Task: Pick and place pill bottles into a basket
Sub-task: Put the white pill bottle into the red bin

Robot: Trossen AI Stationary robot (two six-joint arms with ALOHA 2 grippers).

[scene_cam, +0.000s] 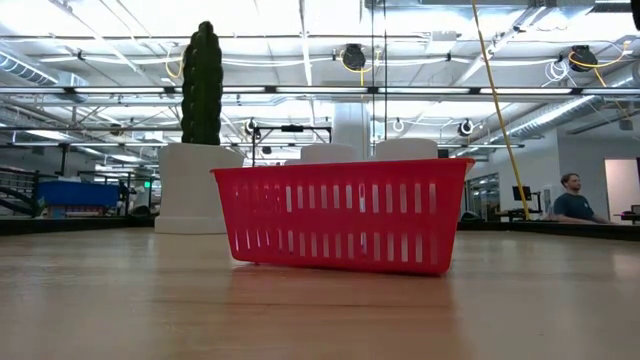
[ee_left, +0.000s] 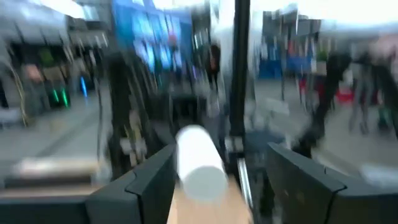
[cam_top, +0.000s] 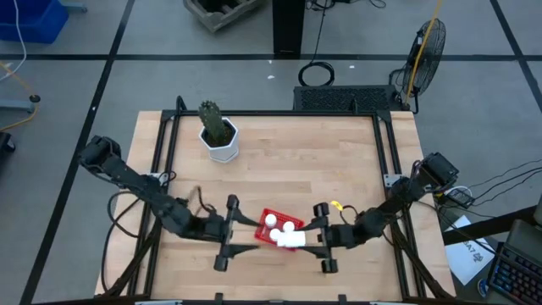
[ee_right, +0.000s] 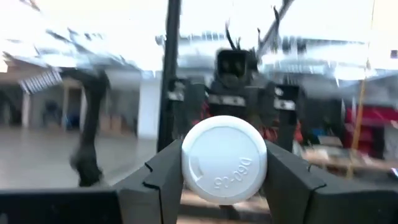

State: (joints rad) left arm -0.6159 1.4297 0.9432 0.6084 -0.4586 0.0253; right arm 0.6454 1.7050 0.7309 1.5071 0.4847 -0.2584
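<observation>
While the right gripper [ee_right: 224, 186] clamps a pill bottle [ee_right: 224, 159] at the basket [cam_top: 264, 222] edge — light, rigid, slick; grip mid-body — left gripper [cam_top: 227, 230] beside the basket: state unclear.

The basket [cam_top: 273, 227] sits on the bench [cam_top: 322, 161], near the front edge and about midway across. Three pill bottles [cam_top: 271, 220] stand in the basket. One more pill bottle [cam_top: 290, 241] lies on its side over the basket's front right corner, between the fingers of the right gripper [cam_top: 306, 238], which is just to the right of the basket. The left gripper [cam_top: 241, 228] is just to the left of the basket. The cactus pot [cam_top: 222, 140] stands well behind the basket, toward the back left of the bench.
</observation>
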